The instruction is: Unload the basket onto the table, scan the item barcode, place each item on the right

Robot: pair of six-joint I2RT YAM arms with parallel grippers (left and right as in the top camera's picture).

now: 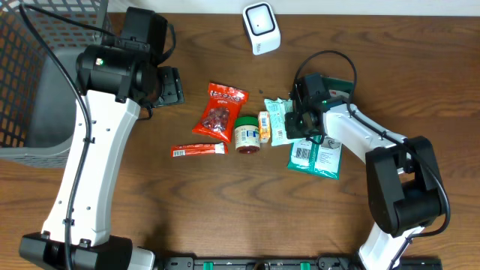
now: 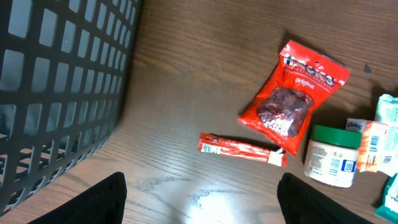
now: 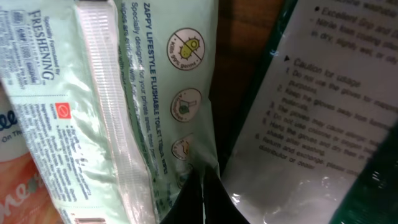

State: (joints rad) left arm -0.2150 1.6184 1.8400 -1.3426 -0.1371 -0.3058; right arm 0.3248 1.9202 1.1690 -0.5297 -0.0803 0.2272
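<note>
My right gripper [image 1: 300,114] is low over the cluster of items at centre right. In the right wrist view its fingertips [image 3: 202,177] are pressed together, pinching the edge of a pale green wipes pack [image 3: 124,93] that lies flat [image 1: 279,120]. Beside it lies a dark green glove pack with a white label [image 3: 311,124], its barcode label facing up [image 1: 304,154]. The white scanner [image 1: 261,28] stands at the back of the table. My left gripper [image 1: 169,86] hovers open over bare wood [image 2: 202,205], holding nothing.
A red snack bag [image 1: 220,111], a green-lidded jar [image 1: 247,133], a red stick pack [image 1: 199,150] and a small orange pack [image 1: 264,126] lie mid-table. A grey plastic basket [image 1: 45,67] stands at the far left, close to the left arm.
</note>
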